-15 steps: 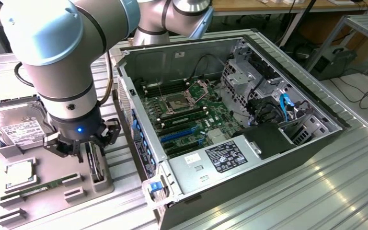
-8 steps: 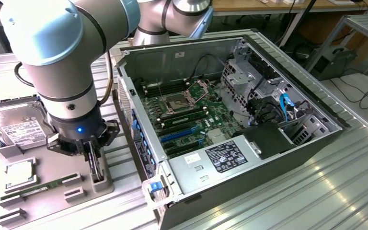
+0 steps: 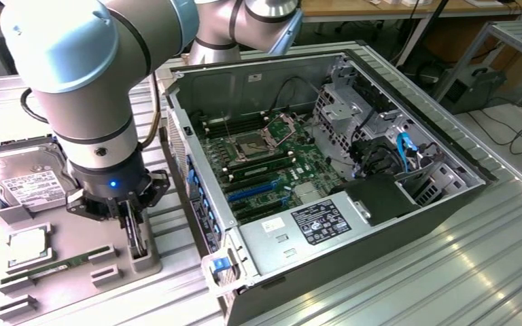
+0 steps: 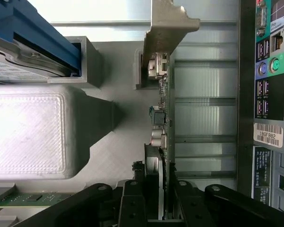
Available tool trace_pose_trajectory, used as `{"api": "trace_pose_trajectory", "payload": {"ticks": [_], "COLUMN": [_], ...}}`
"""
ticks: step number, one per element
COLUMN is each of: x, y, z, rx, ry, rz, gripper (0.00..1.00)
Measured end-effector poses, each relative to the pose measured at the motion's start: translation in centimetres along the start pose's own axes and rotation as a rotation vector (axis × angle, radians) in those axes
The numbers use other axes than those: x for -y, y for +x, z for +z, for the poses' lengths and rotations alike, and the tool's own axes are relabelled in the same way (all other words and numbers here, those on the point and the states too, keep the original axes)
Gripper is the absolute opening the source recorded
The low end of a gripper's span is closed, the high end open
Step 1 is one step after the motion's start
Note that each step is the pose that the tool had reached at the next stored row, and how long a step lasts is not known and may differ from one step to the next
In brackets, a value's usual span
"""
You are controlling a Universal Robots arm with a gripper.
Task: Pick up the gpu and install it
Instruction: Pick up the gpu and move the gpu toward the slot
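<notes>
Wrist view: end effector (image 4: pixel 160 191) clamped on gpu (image 4: pixel 164 118), card edge-on between jaws.

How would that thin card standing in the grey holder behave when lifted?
The gpu is probably stiff, being a flat board. Likely light, as it's thin. Its exposed small parts look fragile, and the metal bracket may make one end heavier.

Looks like a robotics lab or electronics workshop. Shows an industrial robot arm (image 3: pixel 89 102) over a ribbed metal bench (image 3: pixel 442 272), an opened computer tower (image 3: pixel 379 251) with bare motherboard (image 3: pixel 270 163), and a grey fixture (image 3: pixel 75 234) carrying a hard drive (image 3: pixel 25 180) and memory stick (image 3: pixel 57 266). Has desks (image 3: pixel 379 8), aluminium framing (image 3: pixel 515 30) and loose floor cables (image 3: pixel 515 136) behind.
</notes>
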State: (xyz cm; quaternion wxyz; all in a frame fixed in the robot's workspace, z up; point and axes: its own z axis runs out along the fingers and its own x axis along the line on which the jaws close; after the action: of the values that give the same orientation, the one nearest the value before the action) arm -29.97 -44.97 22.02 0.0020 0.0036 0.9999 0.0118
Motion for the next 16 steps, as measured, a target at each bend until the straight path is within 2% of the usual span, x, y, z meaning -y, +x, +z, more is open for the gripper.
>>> {"api": "trace_pose_trajectory", "payload": {"ticks": [1, 2, 4, 8, 12, 16], "x": [-0.01, -0.04, -0.07, -0.11, -0.11, -0.13], "y": [0.0, 0.0, 0.0, 0.0, 0.0, 0.0], "z": [-0.57, -1.73, -3.1, -4.62, -4.97, -5.44], "rx": [-0.0003, -0.0003, -0.0003, -0.0003, -0.0001, -0.0001], "ry": [0.0003, 0.0003, 0.0002, 0.0021, 0.0058, 0.0066], "rz": [0.0, 0.0, 0.0, 0.0, 0.0, 0.0], "gripper": [0.28, 0.28, 0.28, 0.28, 0.28, 0.28]}}
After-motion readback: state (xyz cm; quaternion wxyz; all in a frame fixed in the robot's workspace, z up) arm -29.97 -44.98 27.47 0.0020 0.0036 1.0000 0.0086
